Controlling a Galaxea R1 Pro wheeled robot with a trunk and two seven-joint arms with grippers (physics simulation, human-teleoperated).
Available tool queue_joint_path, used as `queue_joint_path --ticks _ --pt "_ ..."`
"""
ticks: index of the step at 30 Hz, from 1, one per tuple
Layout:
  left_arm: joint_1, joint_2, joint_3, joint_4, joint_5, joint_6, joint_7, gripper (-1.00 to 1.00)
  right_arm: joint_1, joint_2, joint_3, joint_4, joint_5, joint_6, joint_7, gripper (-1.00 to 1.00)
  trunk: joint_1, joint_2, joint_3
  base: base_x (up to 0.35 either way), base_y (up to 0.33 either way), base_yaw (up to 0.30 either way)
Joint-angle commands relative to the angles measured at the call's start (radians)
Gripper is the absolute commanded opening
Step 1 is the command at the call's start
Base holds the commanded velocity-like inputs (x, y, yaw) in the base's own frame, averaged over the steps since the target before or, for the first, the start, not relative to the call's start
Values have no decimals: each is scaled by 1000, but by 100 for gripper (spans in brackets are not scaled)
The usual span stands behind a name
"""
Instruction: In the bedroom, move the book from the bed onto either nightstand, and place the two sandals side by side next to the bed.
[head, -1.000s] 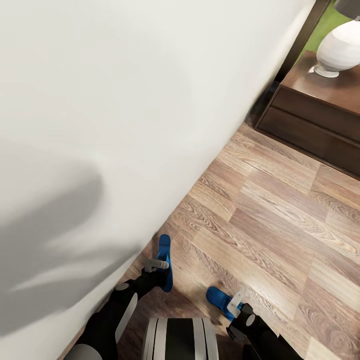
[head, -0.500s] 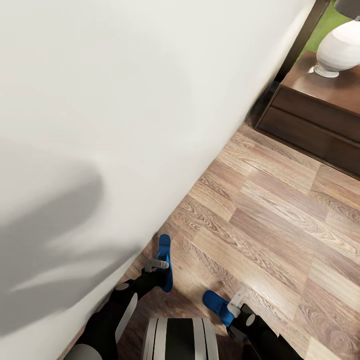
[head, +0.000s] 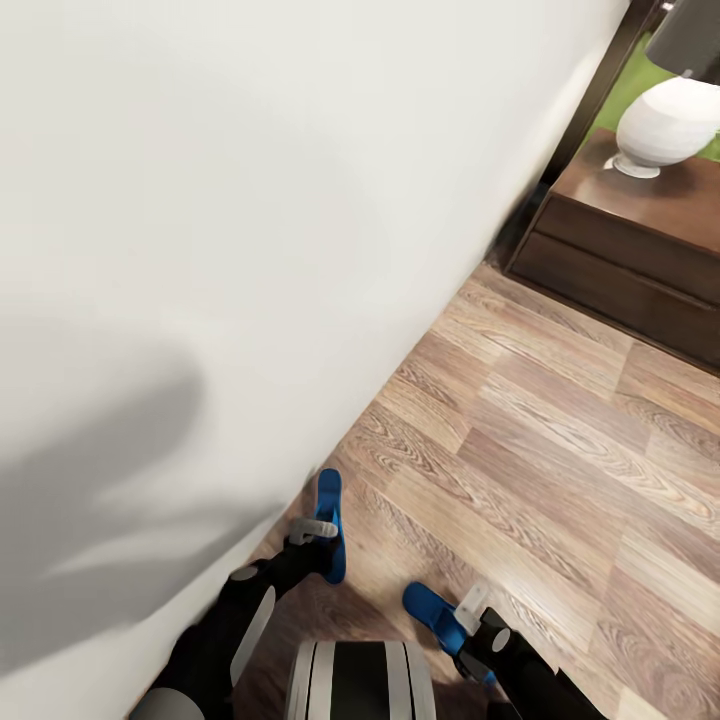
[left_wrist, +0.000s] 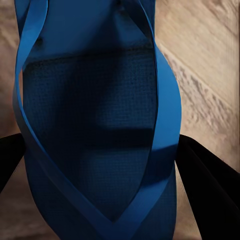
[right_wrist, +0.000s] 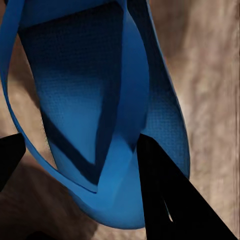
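Note:
The bed (head: 200, 250) spreads its pale mattress over the left of the head view, above the wood-plank floor. Close to the bed's edge my left gripper (head: 316, 537) is shut on a blue sandal (head: 330, 512) that it holds flat; in the left wrist view this sandal (left_wrist: 100, 125) sits between the black fingers (left_wrist: 205, 175). To its right, my right gripper (head: 468, 612) is shut on the second blue sandal (head: 428, 606), whose sole and strap (right_wrist: 95, 110) lie against the fingers (right_wrist: 162, 195). The nightstand (head: 620, 260) stands at the far right. The book is out of view.
A white lamp (head: 665, 125) with a dark shade sits on the nightstand's top. The bed's dark headboard with green behind it rises beside it. Bare plank floor (head: 540, 430) stretches between the bed and the nightstand.
The head view has shifted slightly, showing more of the lamp. My right gripper has carried its sandal a little left, toward the left one. The left gripper holds still.

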Motion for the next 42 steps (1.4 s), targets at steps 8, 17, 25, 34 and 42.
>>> queue_joint_path --ticks 8,17,25,34,42 --pt "0 0 0 -2 7 9 -3 -100 0 -1 3 -3 8 6 6 -100 -4 2 30 0 0 0" --pt "0 0 0 -2 7 9 -3 -100 0 -7 -5 -19 4 4 13 -100 -8 4 65 0 0 0" --pt "0 -1 0 -2 7 9 -3 -100 0 -87 -196 -216 -167 0 209 -100 -11 6 96 0 0 0" --pt "0 -12 -2 0 6 10 -109 -100 0 -134 -303 -228 -231 3 346 -100 -15 8 131 0 0 0" --pt "0 -6 3 -1 4 11 -244 -100 0 -141 -334 -228 -261 3 357 -100 -19 10 162 0 0 0"
